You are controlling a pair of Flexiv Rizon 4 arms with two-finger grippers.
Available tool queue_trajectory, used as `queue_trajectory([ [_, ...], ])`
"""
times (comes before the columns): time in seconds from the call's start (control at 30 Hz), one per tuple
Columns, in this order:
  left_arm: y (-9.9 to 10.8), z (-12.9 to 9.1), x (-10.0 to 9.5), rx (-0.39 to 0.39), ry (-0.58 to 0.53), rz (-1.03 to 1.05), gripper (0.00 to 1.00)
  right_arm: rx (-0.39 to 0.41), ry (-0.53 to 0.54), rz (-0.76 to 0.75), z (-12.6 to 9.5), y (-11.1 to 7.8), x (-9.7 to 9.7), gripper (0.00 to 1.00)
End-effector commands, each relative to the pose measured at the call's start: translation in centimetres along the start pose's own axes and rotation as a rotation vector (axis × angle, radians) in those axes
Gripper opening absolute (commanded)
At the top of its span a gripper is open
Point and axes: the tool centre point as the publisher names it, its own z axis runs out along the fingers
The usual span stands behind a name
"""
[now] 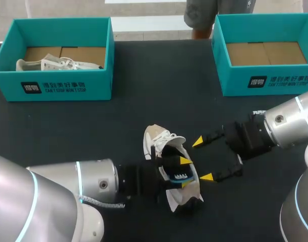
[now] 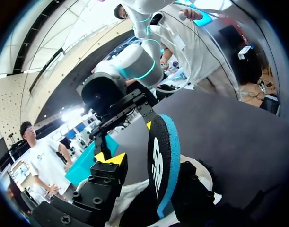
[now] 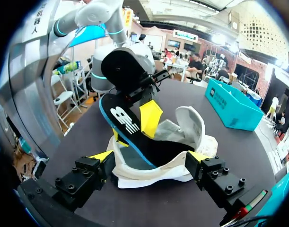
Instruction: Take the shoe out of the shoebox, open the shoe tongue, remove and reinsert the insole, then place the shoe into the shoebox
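A white shoe [image 1: 163, 143] lies on the black table's middle, its tongue pulled open. A black insole with a blue edge [image 1: 175, 174] stands partly out of the shoe's mouth. My left gripper [image 1: 184, 172] reaches in from the lower left, with the insole [image 2: 162, 163] between its fingers. It is open: a gap shows between the insole and one yellow fingertip [image 2: 111, 158], and the other finger is hidden behind the insole. My right gripper [image 3: 150, 156] is wide open and sits just beside the shoe. In the head view this right gripper [image 1: 202, 159] comes in from the right.
A teal shoebox [image 1: 53, 88] at the back left holds another white shoe [image 1: 58, 64]. A second teal shoebox [image 1: 267, 83] stands at the back right, showing only its cardboard floor. Both arms crowd the table's front middle.
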Motion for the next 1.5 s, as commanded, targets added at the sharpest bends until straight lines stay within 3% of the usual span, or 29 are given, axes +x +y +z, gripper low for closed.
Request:
queue_trajectory([
  [0.03,0.4,0.0,0.6,-0.01,0.012,-0.019,0.36,0.005,-0.001,0.001,0.1,0.1,0.0,1.0],
  [0.2,1.5,0.2,1.4,-0.026,0.032,-0.047,0.33,0.005,-0.001,0.001,0.1,0.1,0.0,1.0],
  [0.37,2.1,0.2,1.5,-0.04,0.045,-0.052,0.19,0.005,-0.001,0.001,0.1,0.1,0.0,1.0],
  [0.43,2.5,0.2,1.5,-0.054,0.059,-0.054,0.0,0.005,-0.001,0.001,0.1,0.1,0.0,1.0],
  [0.57,2.9,0.2,1.5,-0.094,0.102,-0.04,0.0,0.005,-0.001,0.001,0.1,0.1,0.0,1.0],
  [0.87,3.6,0.4,0.6,-0.206,0.076,0.057,0.0,0.005,-0.001,0.001,0.1,0.1,0.0,1.0],
  [1.37,5.2,0.9,0.1,-0.244,0.031,0.077,0.0,0.005,-0.001,0.001,0.1,0.1,0.0,1.0],
  [1.43,4.8,1.0,-0.2,-0.242,0.029,0.085,0.31,0.005,-0.001,0.001,0.1,0.1,0.0,1.0],
  [1.47,4.5,1.0,-0.3,-0.241,0.029,0.086,0.42,0.005,-0.001,0.001,0.1,0.1,0.0,1.0],
  [1.5,4.2,0.9,-0.3,-0.242,0.03,0.09,0.45,0.005,-0.001,0.001,0.1,0.1,0.0,1.0],
])
